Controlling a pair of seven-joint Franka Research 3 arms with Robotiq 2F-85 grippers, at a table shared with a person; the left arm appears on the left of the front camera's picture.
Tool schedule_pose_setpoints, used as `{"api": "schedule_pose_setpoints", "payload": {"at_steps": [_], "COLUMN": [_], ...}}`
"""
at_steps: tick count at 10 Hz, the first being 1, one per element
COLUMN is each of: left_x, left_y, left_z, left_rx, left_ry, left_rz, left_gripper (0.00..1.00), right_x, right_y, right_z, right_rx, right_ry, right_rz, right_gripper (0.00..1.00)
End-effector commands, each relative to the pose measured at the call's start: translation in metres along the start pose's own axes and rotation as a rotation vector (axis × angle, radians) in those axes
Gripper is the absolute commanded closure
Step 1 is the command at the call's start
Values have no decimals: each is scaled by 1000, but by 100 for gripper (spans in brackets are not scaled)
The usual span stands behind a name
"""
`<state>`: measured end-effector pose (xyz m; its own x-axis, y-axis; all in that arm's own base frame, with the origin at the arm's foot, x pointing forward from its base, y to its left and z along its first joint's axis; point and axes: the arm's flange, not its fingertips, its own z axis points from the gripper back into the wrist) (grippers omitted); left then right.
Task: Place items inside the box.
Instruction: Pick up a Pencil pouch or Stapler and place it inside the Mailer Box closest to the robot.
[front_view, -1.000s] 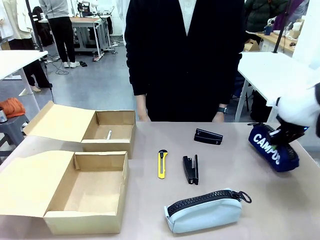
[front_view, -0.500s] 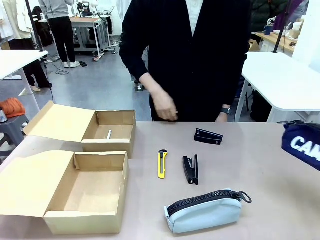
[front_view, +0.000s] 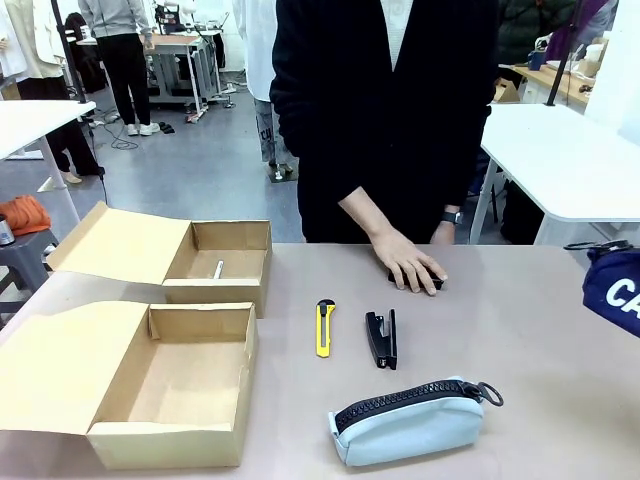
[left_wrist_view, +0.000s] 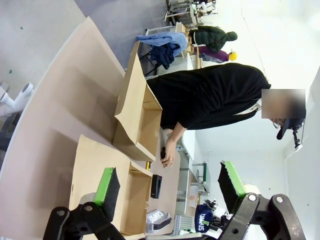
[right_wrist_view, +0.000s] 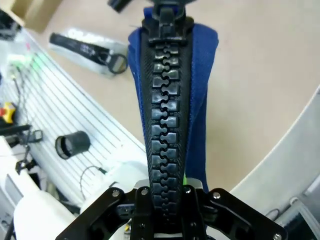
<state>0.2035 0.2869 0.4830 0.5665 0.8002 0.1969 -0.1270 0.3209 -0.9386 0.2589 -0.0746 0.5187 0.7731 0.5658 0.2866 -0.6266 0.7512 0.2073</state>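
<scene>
While the left claw (left_wrist_view: 169, 184) gapes empty, the right claw (right_wrist_view: 162, 192) clamps the navy pouch (right_wrist_view: 167, 100).

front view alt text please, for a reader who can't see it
A person's hand touches a black item on the table's far side. Two open boxes sit left; a knife, stapler and grey pouch lie mid-table, a navy pouch at the right edge.
</scene>
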Motion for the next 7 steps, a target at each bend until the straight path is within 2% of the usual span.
{"api": "schedule_pose_setpoints", "payload": {"at_steps": [1, 2, 3, 4, 5, 6, 7], "left_x": [0, 0, 0, 0, 0, 0, 0], "left_y": [-1, -1, -1, -1, -1, -1, -1], "left_z": [0, 0, 0, 0, 0, 0, 0], "left_rx": [-19, -19, -19, -19, -19, -19, -19], "left_ry": [-6, -6, -6, -6, -6, -6, -6], "left_rz": [-16, -16, -16, -16, -16, -16, -16], "left_gripper": [0, 0, 0, 0, 0, 0, 0], "right_x": [33, 70, 106, 120, 105, 78, 49], "right_y": [19, 37, 54, 55, 35, 14, 5], "right_z": [-11, -21, -36, -41, -32, -26, -22], "right_rx": [-57, -71, -69, -82, -28, -77, -51], "right_ry": [-5, 12, 103, 171, 143, 182, 108], "right_rz": [160, 287, 407, 426, 373, 201, 163], "right_gripper": [93, 93, 93, 93, 93, 93, 93]}}
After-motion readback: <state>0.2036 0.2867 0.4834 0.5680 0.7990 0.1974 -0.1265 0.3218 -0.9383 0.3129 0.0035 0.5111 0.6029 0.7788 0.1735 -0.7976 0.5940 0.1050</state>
